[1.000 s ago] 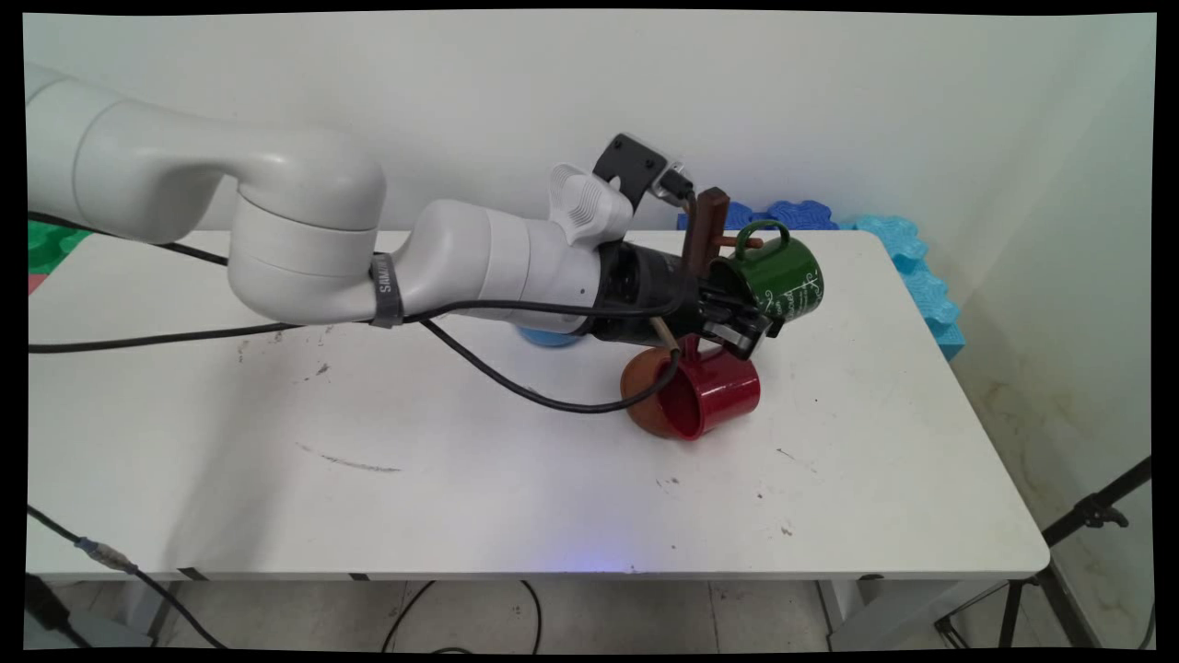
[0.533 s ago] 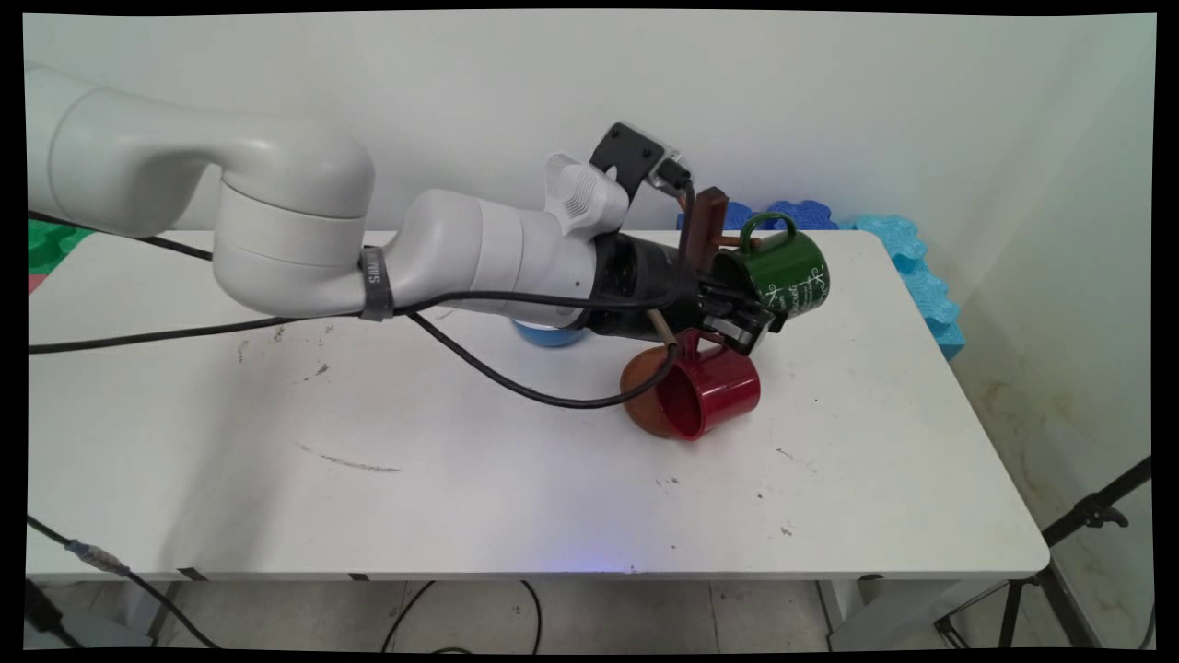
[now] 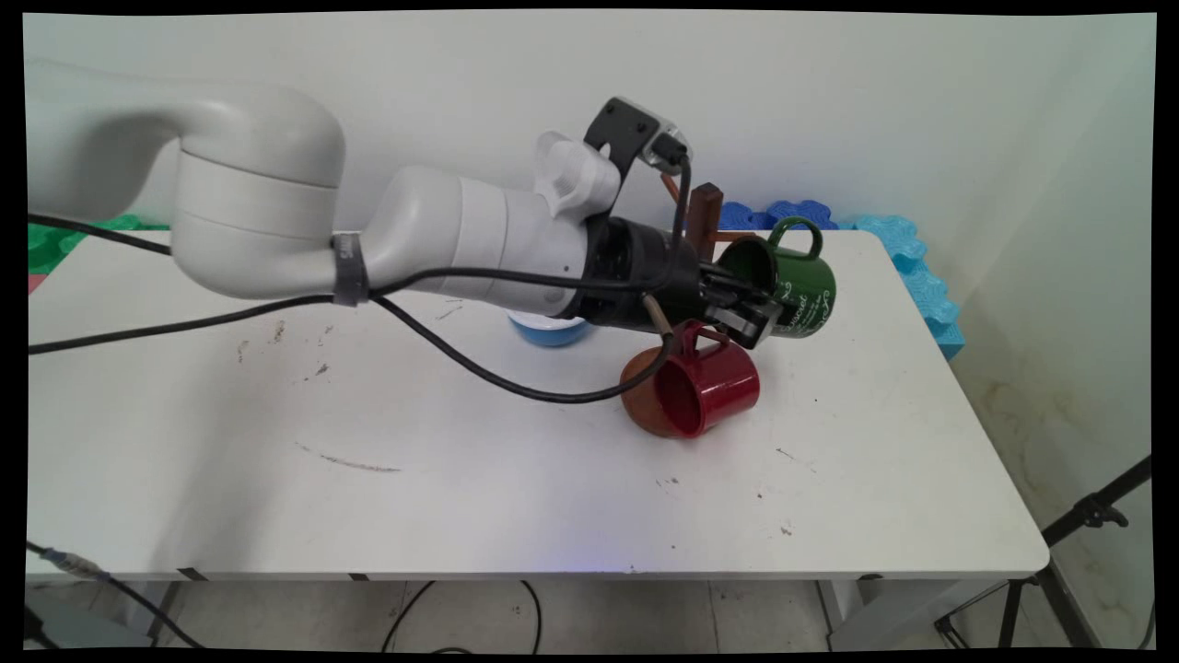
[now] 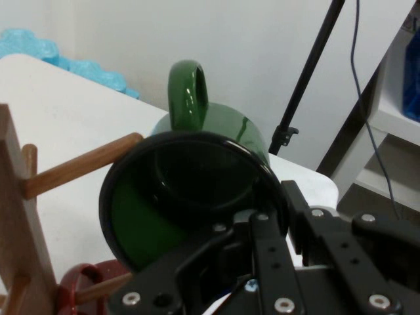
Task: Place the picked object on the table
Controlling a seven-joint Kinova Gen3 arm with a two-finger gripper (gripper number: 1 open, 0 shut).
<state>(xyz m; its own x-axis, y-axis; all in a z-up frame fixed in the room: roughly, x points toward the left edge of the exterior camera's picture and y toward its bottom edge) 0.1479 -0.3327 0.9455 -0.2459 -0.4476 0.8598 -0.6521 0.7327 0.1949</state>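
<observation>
White table (image 3: 461, 497), far right corner: green mug (image 3: 794, 281) pinched at its rim by gripper (image 3: 751, 313).
Since earlier: mug carried slightly rightward, off the wooden rack (image 3: 705, 216); red mug (image 3: 705, 391) unmoved on its peg.

Robot lab: bare white table (image 3: 461, 497), tripod (image 3: 1087, 516), floor cables (image 3: 461, 617)

Two mugs show, a green mug (image 3: 792, 281) and a red mug (image 3: 709, 391), plus one wooden mug rack (image 3: 705, 216) and one blue bowl (image 3: 550, 329).
</observation>
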